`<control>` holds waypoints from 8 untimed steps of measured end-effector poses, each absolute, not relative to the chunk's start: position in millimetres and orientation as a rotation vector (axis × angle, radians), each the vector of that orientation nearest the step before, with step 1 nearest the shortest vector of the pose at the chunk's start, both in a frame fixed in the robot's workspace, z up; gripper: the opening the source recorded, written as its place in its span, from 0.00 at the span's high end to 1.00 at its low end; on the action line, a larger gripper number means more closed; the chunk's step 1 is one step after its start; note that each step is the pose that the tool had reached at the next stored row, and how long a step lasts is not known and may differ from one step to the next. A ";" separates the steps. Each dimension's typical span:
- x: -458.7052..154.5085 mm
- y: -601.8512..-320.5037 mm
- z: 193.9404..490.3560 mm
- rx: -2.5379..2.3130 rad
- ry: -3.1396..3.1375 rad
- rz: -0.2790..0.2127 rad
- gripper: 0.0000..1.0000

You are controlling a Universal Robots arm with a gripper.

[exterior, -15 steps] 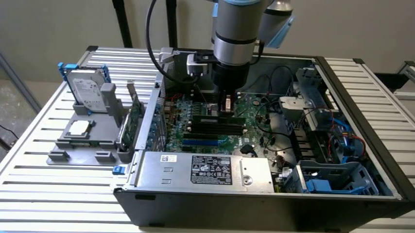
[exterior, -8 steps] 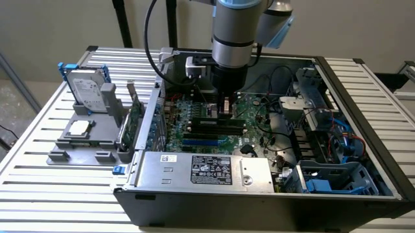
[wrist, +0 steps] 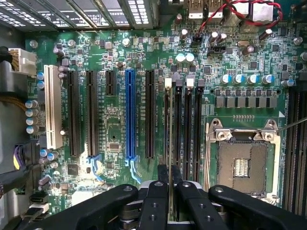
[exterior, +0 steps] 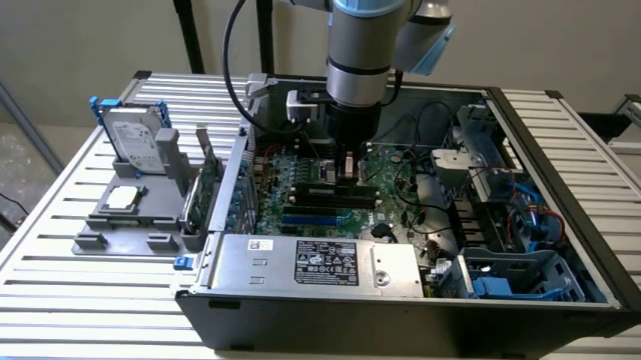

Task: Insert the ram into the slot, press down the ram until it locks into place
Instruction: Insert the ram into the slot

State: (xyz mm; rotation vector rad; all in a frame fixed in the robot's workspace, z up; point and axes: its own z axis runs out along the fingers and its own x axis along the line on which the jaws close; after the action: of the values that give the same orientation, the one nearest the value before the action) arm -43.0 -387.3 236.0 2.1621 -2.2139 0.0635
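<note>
Well, my gripper [wrist: 170, 175] was down inside the computer case [exterior: 561, 150], low over the motherboard [wrist: 115, 48]. My two fingers were closed tight on the ram [wrist: 171, 134], pinching it near one end. The ram stood on its thin edge, right along the slot [wrist: 166, 120]. That was the black one with a white clip [wrist: 168, 82] at its far end, not the blue slot [wrist: 129, 115]. I could not tell how deep the ram sat. I thought a few things could go wrong. If the ram leaned or sat off the line of the slot, a hard push might bend it or jam it. Since I held one end, that end might go in first and the other might stay up, so the clip would not snap shut.
</note>
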 end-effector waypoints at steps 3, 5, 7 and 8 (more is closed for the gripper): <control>-43.1 -386.8 234.1 2.161 -2.212 0.071 0.86; -43.5 -386.3 233.2 2.160 -2.212 0.072 0.86; -44.0 -385.7 232.5 2.160 -2.212 0.073 0.86; -44.2 -385.4 232.2 2.160 -2.212 0.074 0.86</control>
State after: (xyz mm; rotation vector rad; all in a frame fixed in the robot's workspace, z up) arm -44.2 -385.4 232.2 2.1603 -2.2122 0.0736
